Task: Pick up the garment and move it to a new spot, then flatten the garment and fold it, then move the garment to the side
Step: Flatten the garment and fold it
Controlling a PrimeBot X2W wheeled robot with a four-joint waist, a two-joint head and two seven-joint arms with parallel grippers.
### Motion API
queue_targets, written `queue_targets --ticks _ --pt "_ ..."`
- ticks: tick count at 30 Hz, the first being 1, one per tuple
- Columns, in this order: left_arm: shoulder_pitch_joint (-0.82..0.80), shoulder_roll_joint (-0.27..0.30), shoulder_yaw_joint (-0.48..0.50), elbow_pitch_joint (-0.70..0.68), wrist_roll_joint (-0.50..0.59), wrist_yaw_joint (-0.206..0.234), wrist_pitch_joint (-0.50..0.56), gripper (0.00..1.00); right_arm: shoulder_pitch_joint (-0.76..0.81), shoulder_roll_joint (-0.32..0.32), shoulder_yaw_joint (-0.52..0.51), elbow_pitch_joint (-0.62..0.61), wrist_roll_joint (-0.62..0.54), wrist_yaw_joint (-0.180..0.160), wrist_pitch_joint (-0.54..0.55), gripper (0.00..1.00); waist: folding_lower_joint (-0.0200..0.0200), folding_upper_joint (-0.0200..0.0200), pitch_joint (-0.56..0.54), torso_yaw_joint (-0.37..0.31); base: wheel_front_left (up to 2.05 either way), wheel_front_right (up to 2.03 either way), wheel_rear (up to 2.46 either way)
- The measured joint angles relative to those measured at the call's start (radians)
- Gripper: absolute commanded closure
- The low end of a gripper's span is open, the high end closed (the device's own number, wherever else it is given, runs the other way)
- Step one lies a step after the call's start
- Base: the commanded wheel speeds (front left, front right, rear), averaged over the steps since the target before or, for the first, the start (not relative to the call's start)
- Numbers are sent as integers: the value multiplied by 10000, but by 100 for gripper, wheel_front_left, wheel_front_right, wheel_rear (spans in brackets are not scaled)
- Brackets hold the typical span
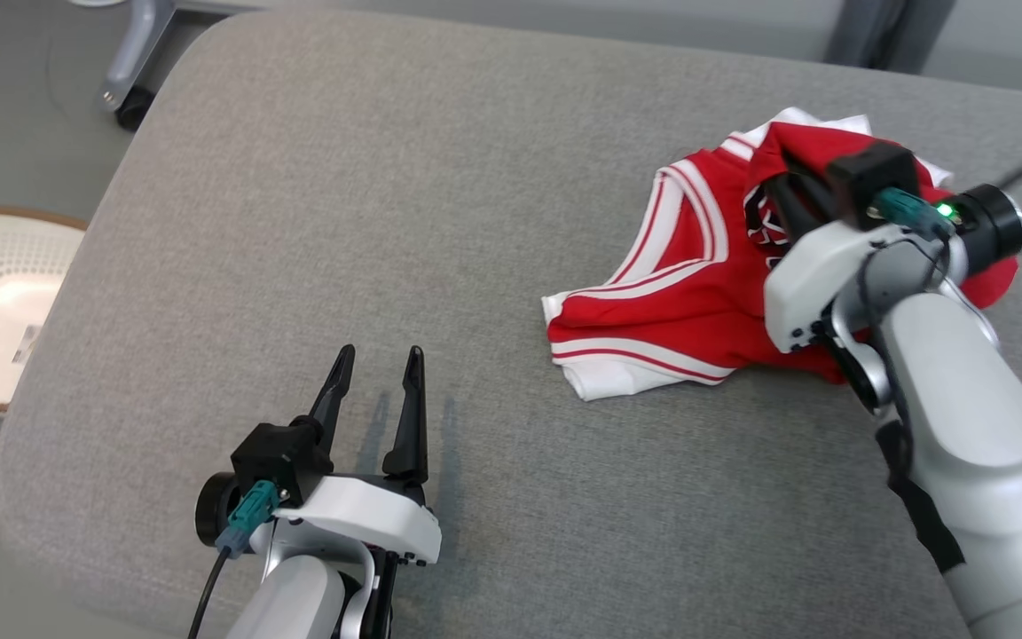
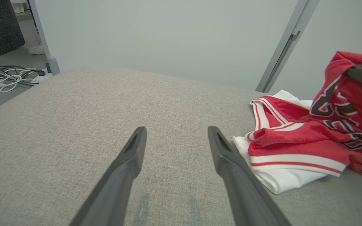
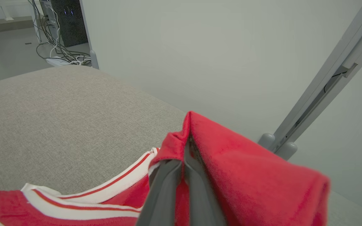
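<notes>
Garment (image 1: 680,302): a red jersey with white and red striped trim, crumpled on the grey padded surface (image 1: 387,177). It lies forward and to the right of the left gripper's fingers, well apart from them.

Right gripper (image 1: 786,182): fingers clenched on a fold of the red cloth. The fold drapes over the fingertips and stands raised above the rest of the heap. The striped hem lies on the surface below and to the left of these fingers. In the right wrist view the two fingers press together with red cloth pinched at the tips and hanging over the right-hand finger.

Left gripper (image 1: 381,355): fingers spread wide, nothing between them. Bare grey fabric shows between and ahead of the tips. The tips do not touch the surface. In the left wrist view the garment's white lower edge sits to the right of the right-hand finger.
</notes>
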Motion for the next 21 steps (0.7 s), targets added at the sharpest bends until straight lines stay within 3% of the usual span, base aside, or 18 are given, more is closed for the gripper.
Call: queue_targets --ticks 3,4,6,7,14,21 --pt "-105 2 -94 -19 -88 75 0 0 -613 186 479 1120 -29 0 -234 100 0 0 237 224 0 0 0" --pt "-141 4 -100 -25 -90 82 0 0 -789 240 637 1488 -38 0 -318 96 0 0 305 279 0 0 0" --pt "-148 2 -104 -21 -98 150 0 0 -1068 299 890 2080 -31 0 -543 54 0 0 405 347 0 0 0" --pt "-148 2 -92 -8 -102 161 0 0 -1166 341 1018 2336 31 0 -646 0 0 0 424 349 0 0 0" --pt "-109 2 132 121 6 167 0 0 -1411 424 1812 3135 1164 0 -1555 0 0 0 231 -231 0 0 0" --pt "112 0 387 295 290 65 0 0 -933 -115 1864 2422 1977 0 -2146 0 0 0 -183 -1150 0 0 0"
